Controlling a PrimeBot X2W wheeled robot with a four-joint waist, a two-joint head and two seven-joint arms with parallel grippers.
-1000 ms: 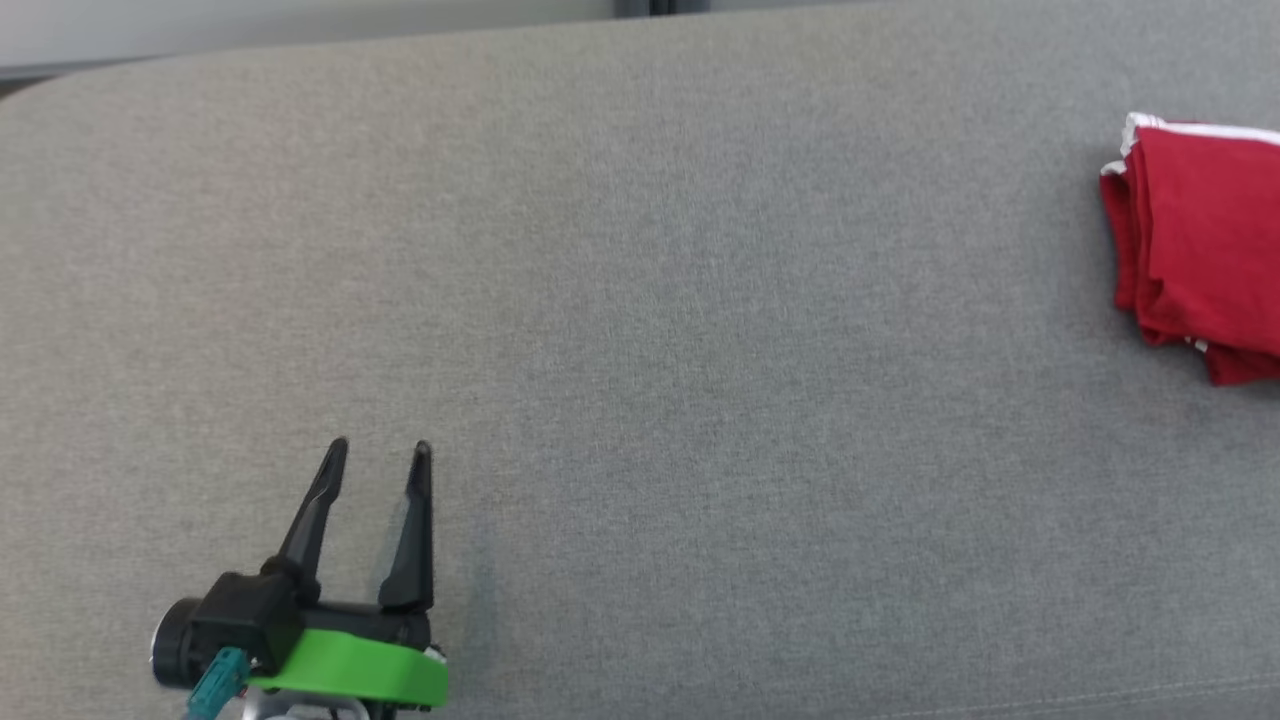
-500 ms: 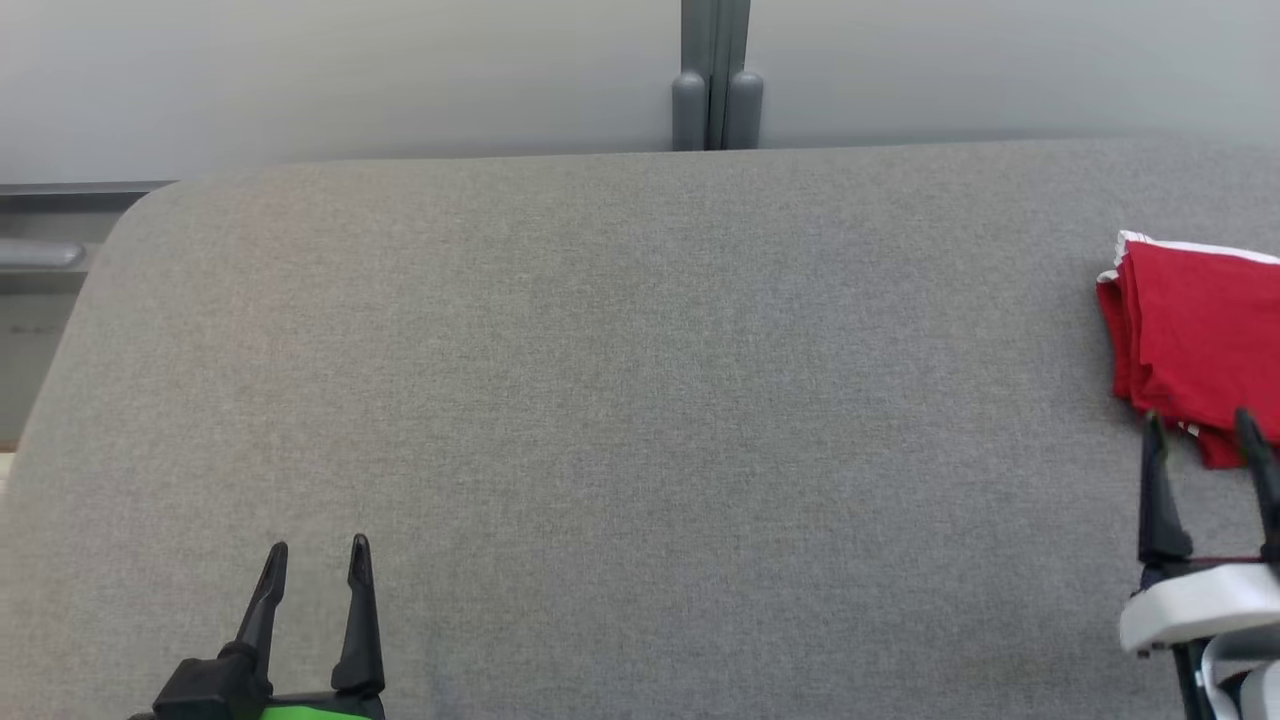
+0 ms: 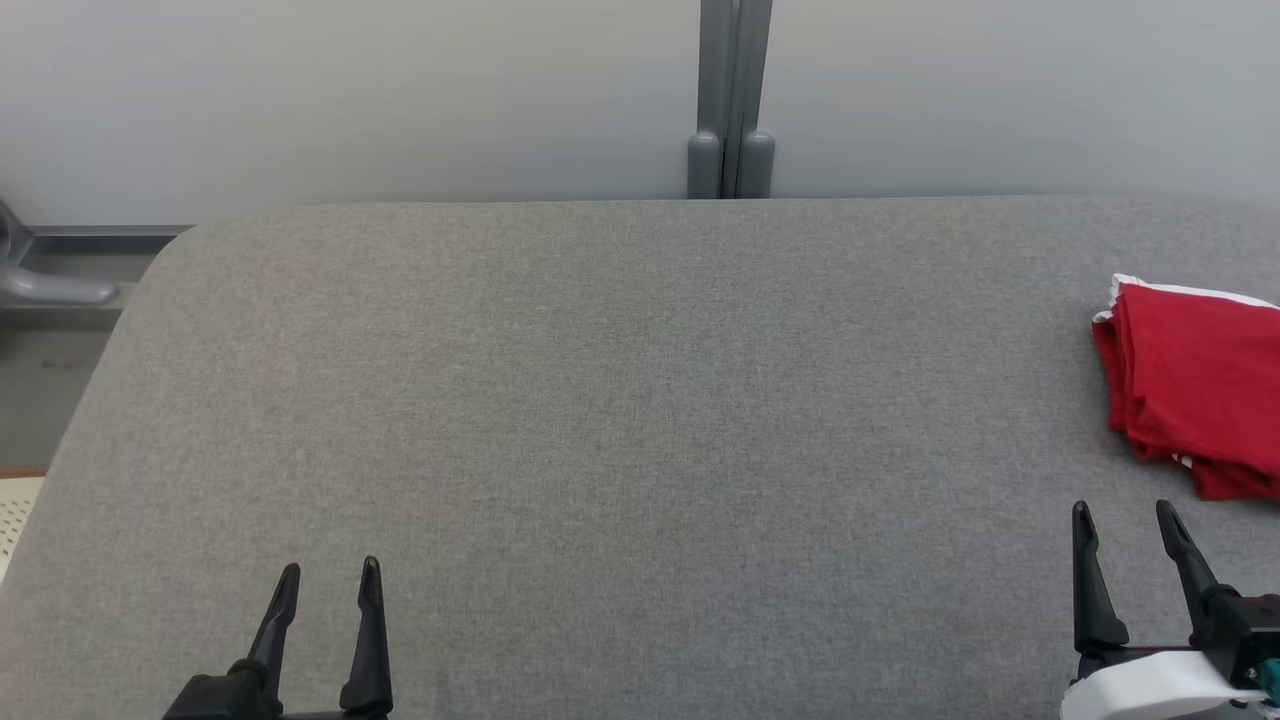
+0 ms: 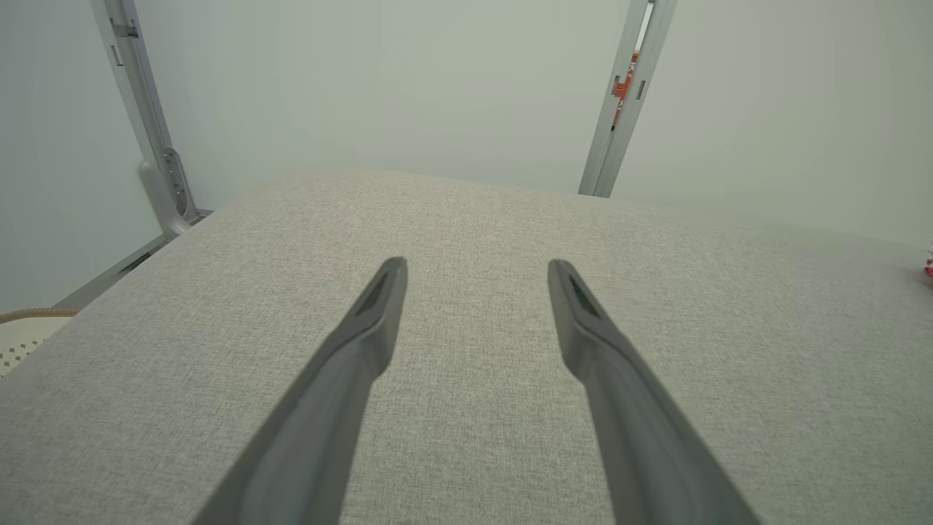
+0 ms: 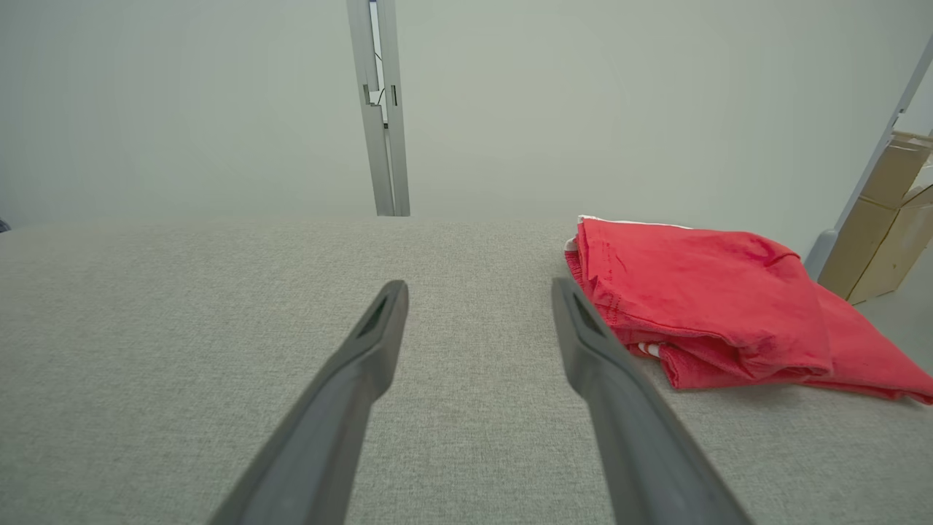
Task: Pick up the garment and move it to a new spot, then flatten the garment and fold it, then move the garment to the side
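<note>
Lying folded near the right edge of the grey table [image 3: 640, 400], the red garment [image 3: 1195, 385] rests free, while the left gripper [image 3: 330, 566] over the table's near-left part and the right gripper [image 3: 1122, 507] over its near-right part both hang with fingers spread wide, holding nothing.

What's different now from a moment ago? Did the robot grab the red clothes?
The head camera tilted up, so the whole picture shifted. The right gripper drew back from the red garment, open and empty. Nothing was grabbed. The red garment stayed folded on the grey surface; the left gripper stayed open.
</note>
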